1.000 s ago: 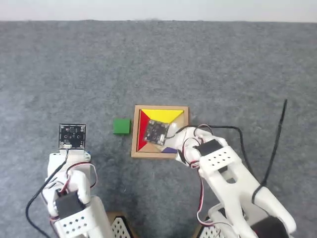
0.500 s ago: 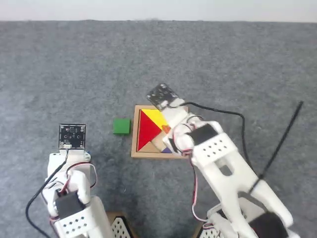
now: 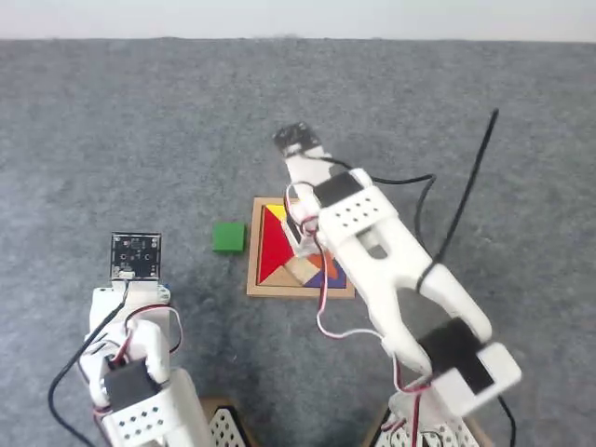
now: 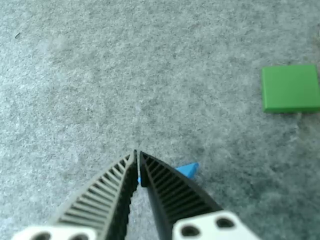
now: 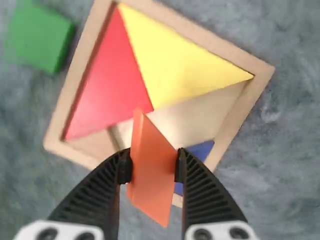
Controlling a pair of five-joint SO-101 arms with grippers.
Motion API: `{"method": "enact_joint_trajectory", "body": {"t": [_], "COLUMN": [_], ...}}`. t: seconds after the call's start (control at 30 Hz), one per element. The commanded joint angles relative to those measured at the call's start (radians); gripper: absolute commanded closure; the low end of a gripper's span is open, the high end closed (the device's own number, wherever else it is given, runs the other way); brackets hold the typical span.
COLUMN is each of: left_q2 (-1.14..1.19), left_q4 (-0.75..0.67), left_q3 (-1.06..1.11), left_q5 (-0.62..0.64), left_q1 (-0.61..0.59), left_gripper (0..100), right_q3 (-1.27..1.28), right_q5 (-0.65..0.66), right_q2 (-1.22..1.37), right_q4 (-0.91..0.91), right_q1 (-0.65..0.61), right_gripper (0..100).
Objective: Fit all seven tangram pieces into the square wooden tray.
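The right gripper point(image 5: 152, 161) pinches the flat orange parallelogram tangram piece point(image 5: 150, 195), whose long axis runs along its fingers and points into the square wooden tray point(image 5: 262, 73). The left gripper point(image 4: 137, 159) is pressed together.

**Soft, even light, faint shadows**

Bright, diffuse light covers the desk point(image 3: 140, 112) in the high view; the pale strip point(image 3: 298, 19) at 12 o'clock is brightest. Shadows are faint: the green square point(image 4: 290, 88) throws a thin dark line along 1 edge. The orange piece point(image 5: 150, 150) and yellow piece point(image 5: 175, 70) look matt, evenly lit.
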Motion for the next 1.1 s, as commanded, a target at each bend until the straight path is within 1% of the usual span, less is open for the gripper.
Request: {"method": "enact_joint_trajectory", "body": {"t": [0.0, 0.1, 0.2, 0.3, 0.4, 0.53, 0.73, 0.8, 0.93, 1.07], "left_q2": [-0.018, -0.018, -0.018, -0.018, -0.018, -0.018, -0.018, -0.018, -0.018, -0.018], "left_q4": [0.002, 0.002, 0.002, 0.002, 0.002, 0.002, 0.002, 0.002, 0.002, 0.002], "left_q3": [-0.002, -0.002, -0.002, -0.002, -0.002, -0.002, -0.002, -0.002, -0.002, -0.002], "left_q5": [-0.008, -0.008, -0.008, -0.008, -0.008, -0.008, -0.008, -0.008, -0.008, -0.008], "left_q1": [-0.002, -0.002, -0.002, -0.002, -0.002, -0.002, -0.002, -0.002, -0.002, -0.002], "left_gripper": [98, 98, 98, 98, 98, 98, 98, 98, 98, 98], "right_q3": [-0.086, -0.072, -0.046, -0.014, 0.009, 0.021, 0.017, 0.015, 0.018, 0.020], "right_q5": [-0.092, -0.124, -0.164, -0.166, -0.164, -0.161, -0.158, -0.150, -0.064, -0.026], "right_q2": [0.018, 0.041, 0.059, 0.074, 0.087, 0.113, 0.163, 0.166, 0.142, 0.134], "right_q4": [-0.002, -0.065, -0.171, -0.260, -0.308, -0.318, -0.318, -0.314, -0.311, -0.309], "right_q1": [-0.002, -0.004, -0.004, -0.005, -0.008, -0.005, -0.008, -0.007, -0.002, -0.002], "right_gripper": [99.1, 99.1, 99.1, 99.0, 98.9, 98.3, 84.5, 84.3, 85.8, 85.5]}}
